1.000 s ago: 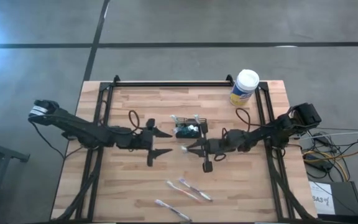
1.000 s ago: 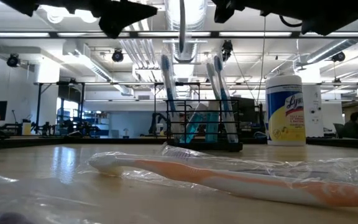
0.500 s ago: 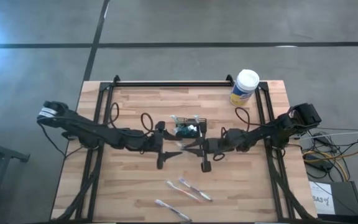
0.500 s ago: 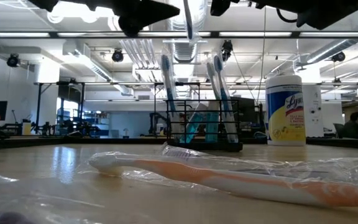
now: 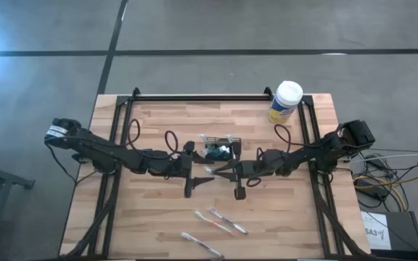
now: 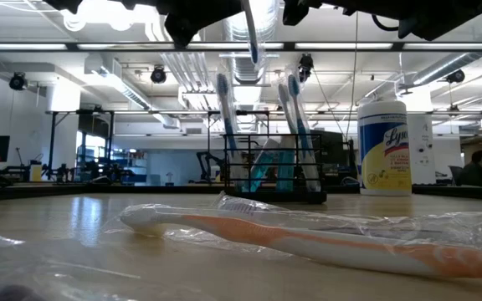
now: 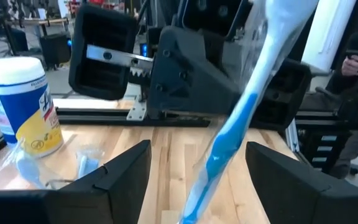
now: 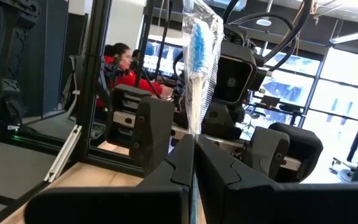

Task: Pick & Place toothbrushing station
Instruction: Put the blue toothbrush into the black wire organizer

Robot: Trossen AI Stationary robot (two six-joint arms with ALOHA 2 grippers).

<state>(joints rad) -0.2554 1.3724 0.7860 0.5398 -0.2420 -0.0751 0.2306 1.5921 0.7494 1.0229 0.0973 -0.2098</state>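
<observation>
"Ly" on canister (image 6: 384, 147) label

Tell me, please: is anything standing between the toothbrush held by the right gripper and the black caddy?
Yes, the left gripper's far finger. The right gripper, shut on a wrapped blue toothbrush, hangs just before the caddy. The open left gripper flanks the brush, with that finger in the path.

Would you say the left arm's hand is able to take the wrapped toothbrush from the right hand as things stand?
Probably yes: the left hand is open, its fingers either side of the wrapped toothbrush that the shut right hand holds upright.
</observation>
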